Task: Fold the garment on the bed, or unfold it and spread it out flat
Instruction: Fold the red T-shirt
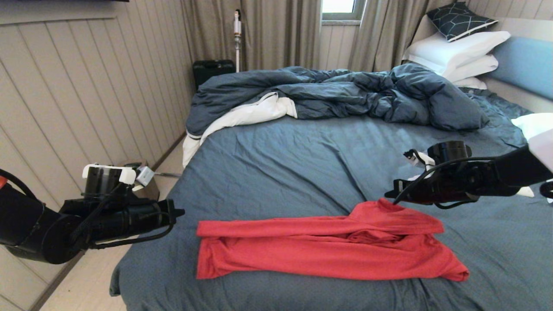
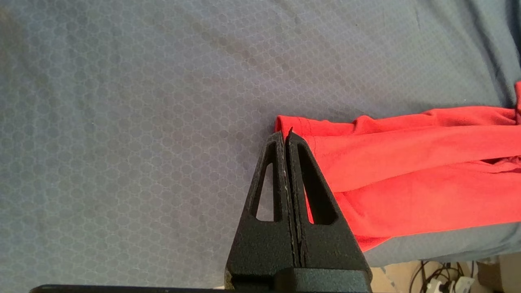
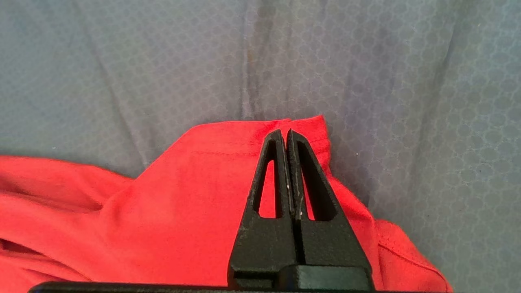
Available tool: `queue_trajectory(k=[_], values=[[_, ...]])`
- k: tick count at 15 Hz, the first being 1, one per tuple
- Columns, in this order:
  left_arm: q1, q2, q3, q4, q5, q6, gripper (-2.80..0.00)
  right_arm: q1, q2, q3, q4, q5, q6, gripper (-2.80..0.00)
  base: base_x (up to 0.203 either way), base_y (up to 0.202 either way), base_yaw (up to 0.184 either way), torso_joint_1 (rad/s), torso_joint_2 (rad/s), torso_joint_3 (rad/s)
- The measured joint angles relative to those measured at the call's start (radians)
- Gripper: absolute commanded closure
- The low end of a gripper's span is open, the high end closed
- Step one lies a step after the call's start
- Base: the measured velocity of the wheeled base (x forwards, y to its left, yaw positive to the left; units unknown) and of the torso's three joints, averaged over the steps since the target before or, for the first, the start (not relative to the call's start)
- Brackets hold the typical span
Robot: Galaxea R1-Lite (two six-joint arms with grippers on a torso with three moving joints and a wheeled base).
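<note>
The garment (image 1: 319, 250), a bright red T-shirt, lies as a long narrow band across the near part of the bed (image 1: 281, 172); no lettering shows. Its right end rises in a peak to my right gripper (image 1: 388, 196), which is shut on the sleeve hem; in the right wrist view the garment (image 3: 183, 203) spreads under the right gripper (image 3: 283, 132). My left gripper (image 1: 180, 212) hovers just left of the shirt's left end, shut and holding nothing. In the left wrist view the left gripper (image 2: 285, 133) points at the corner of the garment (image 2: 407, 175).
A rumpled dark blue duvet (image 1: 345, 90) with white lining fills the far half of the bed. White pillows (image 1: 458, 52) are stacked at the far right by the headboard. The bed's left edge drops to the floor (image 1: 86, 285) beside a panelled wall.
</note>
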Motion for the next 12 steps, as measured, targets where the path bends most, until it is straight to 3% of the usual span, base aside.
queue_trajectory(k=[4,5,12], values=[[0.000,0.000,0.000,0.000,0.001,-0.004,0.00,0.002,-0.011,0.006,0.004,-0.006,-0.002,0.00,0.000,0.000,0.000,0.000,0.00,0.000],[0.000,0.000,0.000,0.000,0.000,-0.005,0.00,0.002,-0.010,0.006,0.003,-0.014,-0.002,-2.80,0.000,0.000,0.000,0.000,0.00,0.000],[0.000,0.004,0.000,0.001,0.000,-0.002,0.00,0.004,0.029,-0.008,-0.001,-0.025,-0.010,-2.80,0.000,0.000,0.000,0.000,0.00,0.000]])
